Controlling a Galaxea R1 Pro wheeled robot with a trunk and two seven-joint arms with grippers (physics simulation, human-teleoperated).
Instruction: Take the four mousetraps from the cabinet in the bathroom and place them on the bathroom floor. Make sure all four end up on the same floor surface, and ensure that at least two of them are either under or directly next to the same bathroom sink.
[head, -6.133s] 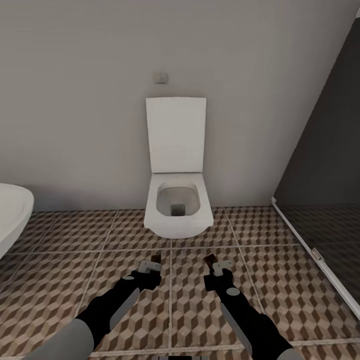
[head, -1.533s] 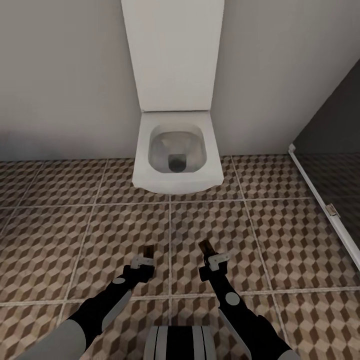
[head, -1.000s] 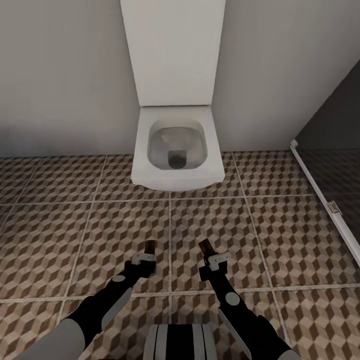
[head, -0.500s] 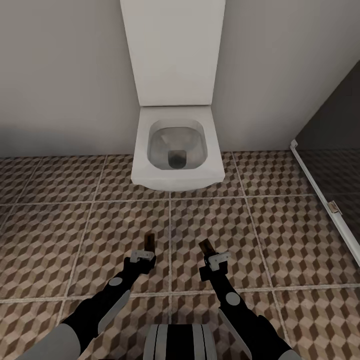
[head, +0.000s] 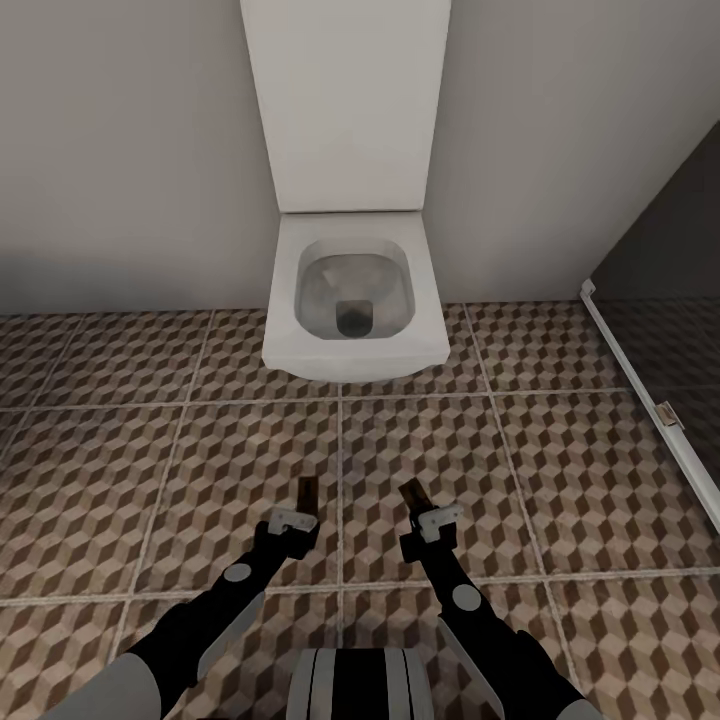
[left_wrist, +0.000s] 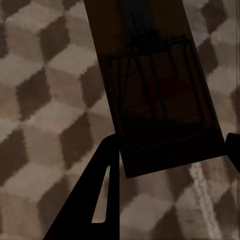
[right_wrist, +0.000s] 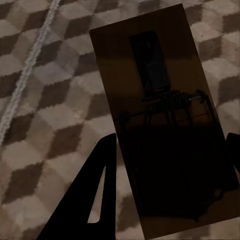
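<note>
Cube-patterned brown, beige and white tiles of the bathroom floor (head: 560, 480) are being shown across the near half of the head view, with pale grout lines running between them. At the far side a plain grey wall (head: 120, 150) is being met by the tiles, and a white toilet (head: 355, 300) with its lid raised is being seen against that wall, straight ahead. To the right, the dark shower stall (head: 670, 300) is being bounded by a pale frame along the floor.

Both black arms are being held out low over the tiles, side by side and near each other. The left gripper (head: 298, 512) is being kept clamped on a mousetrap (head: 307, 492), whose dark board is being seen projecting beyond the fingers toward the toilet. In the left wrist view the left mousetrap (left_wrist: 155, 85) is being pinched between the two dark fingers (left_wrist: 95, 200), its wire spring bar and a dim red mark being shown above the floor.

The right gripper (head: 428, 516) is likewise being kept closed on a second mousetrap (head: 412, 494), tilted slightly to the left. In the right wrist view this right mousetrap (right_wrist: 160, 100) is being gripped at its near end, its spring coil and black bar being visible, with the tiles (right_wrist: 45, 100) being seen behind it.
</note>
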